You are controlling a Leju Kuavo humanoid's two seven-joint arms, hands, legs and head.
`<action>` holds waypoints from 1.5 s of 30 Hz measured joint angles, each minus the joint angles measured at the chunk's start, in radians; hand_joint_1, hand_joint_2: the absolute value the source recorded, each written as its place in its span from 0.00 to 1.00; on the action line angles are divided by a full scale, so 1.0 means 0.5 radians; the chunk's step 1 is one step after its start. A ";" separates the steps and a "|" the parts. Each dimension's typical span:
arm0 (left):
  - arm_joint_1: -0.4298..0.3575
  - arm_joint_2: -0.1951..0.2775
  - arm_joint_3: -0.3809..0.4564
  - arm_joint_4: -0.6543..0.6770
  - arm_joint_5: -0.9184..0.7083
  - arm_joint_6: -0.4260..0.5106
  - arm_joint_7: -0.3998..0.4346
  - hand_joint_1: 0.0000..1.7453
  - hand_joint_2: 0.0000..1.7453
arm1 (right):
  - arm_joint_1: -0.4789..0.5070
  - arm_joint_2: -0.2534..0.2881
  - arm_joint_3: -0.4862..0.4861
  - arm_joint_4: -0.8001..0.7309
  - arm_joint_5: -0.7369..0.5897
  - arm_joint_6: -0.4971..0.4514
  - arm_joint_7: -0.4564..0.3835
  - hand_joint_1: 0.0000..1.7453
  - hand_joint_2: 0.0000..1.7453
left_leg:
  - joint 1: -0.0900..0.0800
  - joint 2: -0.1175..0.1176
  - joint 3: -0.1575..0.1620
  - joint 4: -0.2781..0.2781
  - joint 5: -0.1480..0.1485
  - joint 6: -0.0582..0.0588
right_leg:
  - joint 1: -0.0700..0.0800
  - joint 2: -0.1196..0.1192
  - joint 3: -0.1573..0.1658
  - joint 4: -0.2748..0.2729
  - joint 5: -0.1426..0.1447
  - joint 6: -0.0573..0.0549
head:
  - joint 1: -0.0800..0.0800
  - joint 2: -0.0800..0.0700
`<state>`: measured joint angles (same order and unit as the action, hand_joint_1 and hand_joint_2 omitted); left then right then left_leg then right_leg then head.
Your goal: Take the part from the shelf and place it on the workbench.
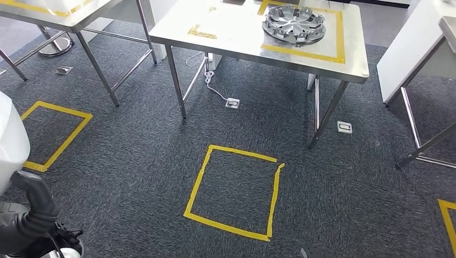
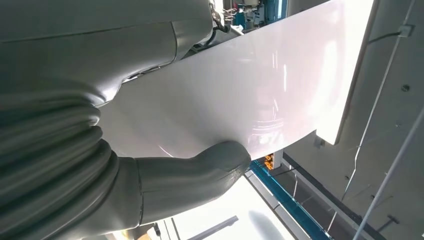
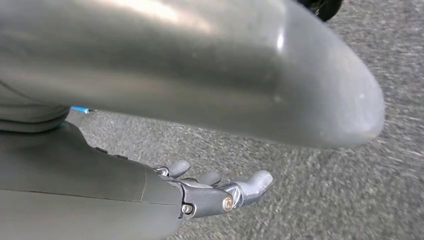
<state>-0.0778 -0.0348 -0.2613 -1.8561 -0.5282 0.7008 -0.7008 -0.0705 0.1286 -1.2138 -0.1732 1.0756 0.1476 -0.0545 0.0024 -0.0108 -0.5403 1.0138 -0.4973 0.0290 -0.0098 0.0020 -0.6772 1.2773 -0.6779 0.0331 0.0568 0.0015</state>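
The left robot hand [image 2: 150, 185] presses its thick grey thumb against the edge of a big, smooth white part [image 2: 260, 90] and holds it; its other fingers are hidden behind the panel. From the head view that same white part [image 1: 11, 145] sits low at the robot's left side, right above the ribbed grey wrist, so the piece is carried close against the arm, well short of any table. The right robot hand [image 3: 210, 192] hangs over the dark grey carpet [image 3: 325, 200] with its fingers stretched out and apart, holding nothing.

Ahead of both hands, across the carpet, a square of yellow tape [image 1: 234, 191] is stuck to the floor. Beyond it stands a steel worktop [image 1: 231, 32], and on its far right part, inside a yellow taped outline, lies a silver wheel cover [image 1: 293, 23]. A white cable [image 1: 212, 80] trails down by one leg to a floor socket [image 1: 232, 103].
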 joint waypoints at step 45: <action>-0.027 0.018 -0.001 0.040 -0.020 -0.002 0.001 1.00 1.00 | -0.001 0.008 -0.015 0.000 0.013 -0.006 0.009 0.00 0.00 | 0.007 0.002 -0.230 0.592 -0.361 -0.100 | 0.017 0.013 0.252 -0.498 0.356 -0.134 | -0.033 0.000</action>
<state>-0.0914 -0.0259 -0.2617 -1.8358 -0.5384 0.6999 -0.7002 -0.0712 0.1325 -1.2213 -0.1732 1.0819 0.1445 -0.0501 0.0059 -0.0097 -0.6551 1.3099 -0.6780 -0.0212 -0.0015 0.0085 -0.5510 1.0283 -0.4999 -0.0339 0.0405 0.0015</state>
